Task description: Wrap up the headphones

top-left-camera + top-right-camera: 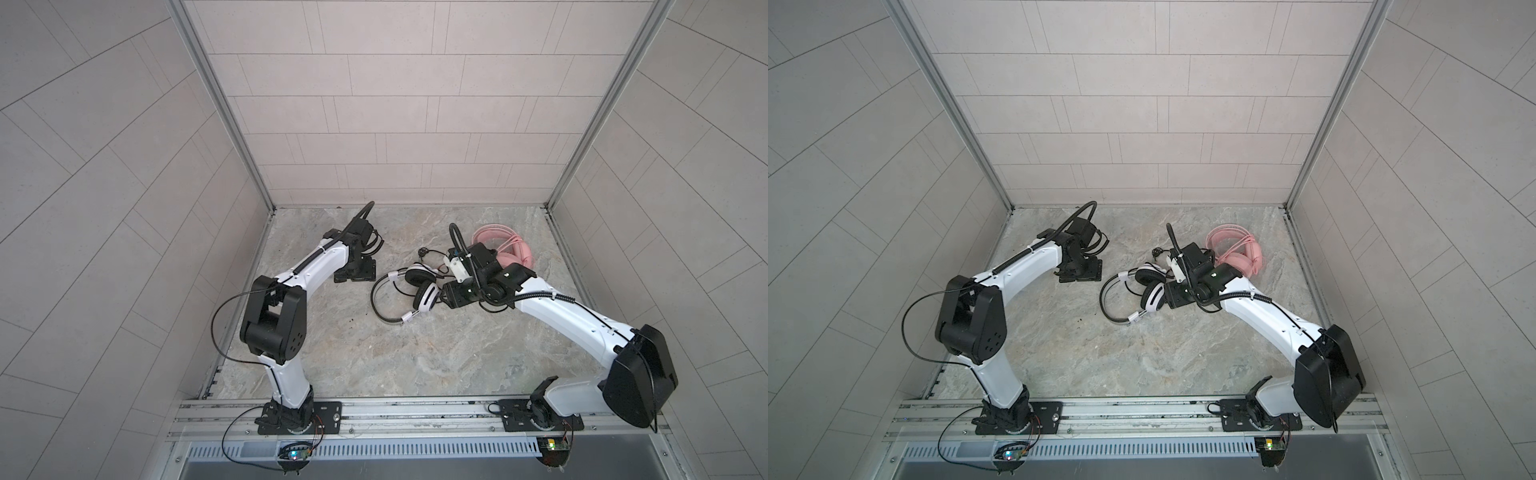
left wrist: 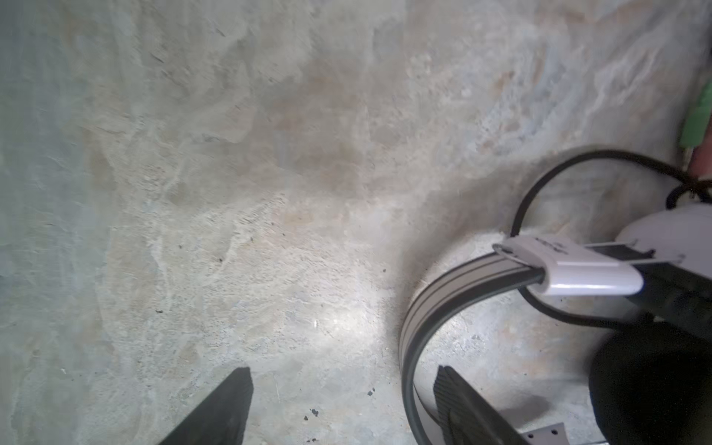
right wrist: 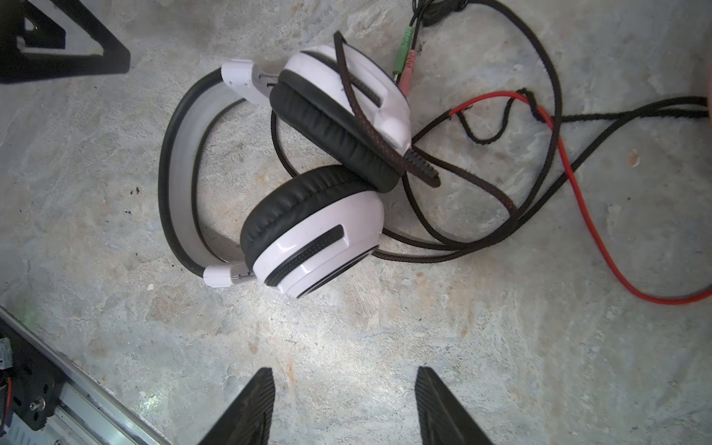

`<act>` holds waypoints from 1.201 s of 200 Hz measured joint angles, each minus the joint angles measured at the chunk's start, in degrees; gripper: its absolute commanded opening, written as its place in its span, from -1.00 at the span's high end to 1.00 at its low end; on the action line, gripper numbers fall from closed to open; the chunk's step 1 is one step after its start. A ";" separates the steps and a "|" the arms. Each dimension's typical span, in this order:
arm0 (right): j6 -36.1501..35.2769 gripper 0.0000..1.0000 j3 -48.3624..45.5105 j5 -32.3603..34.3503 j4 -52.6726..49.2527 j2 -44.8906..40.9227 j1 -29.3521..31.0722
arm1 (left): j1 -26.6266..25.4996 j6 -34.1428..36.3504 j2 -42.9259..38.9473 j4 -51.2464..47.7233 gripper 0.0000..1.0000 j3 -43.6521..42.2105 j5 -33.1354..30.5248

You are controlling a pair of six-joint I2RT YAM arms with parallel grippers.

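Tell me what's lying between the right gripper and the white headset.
Nothing: in the right wrist view, only bare tabletop separates the right gripper from the white headset.

Marbled tabletop [image 1: 374,353] bears white-and-black headphones [image 1: 427,297] and pink headphones [image 1: 517,254].

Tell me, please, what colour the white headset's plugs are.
The plugs are green and pink; right wrist view shows them best.

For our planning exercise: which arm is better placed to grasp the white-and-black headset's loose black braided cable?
Probably right: the cable lies beside the open right gripper; the left gripper faces the headband.
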 measured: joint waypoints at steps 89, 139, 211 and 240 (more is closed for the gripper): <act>-0.87 -0.19 1.29 0.24 -0.17 6.34 0.02 | -7.85 -4.00 3.37 5.42 -0.53 -7.15 2.95; -1.40 -0.19 2.60 -0.20 -1.16 8.41 0.48 | -8.61 -4.07 8.76 7.19 0.46 -4.98 1.31; -1.46 -0.26 1.22 1.11 -1.75 7.28 0.09 | -8.17 -2.69 1.99 12.04 1.00 -9.79 0.57; -1.03 -0.99 1.25 -1.46 -0.76 6.25 -0.50 | -8.15 -1.20 -6.36 11.82 1.00 -11.91 -2.21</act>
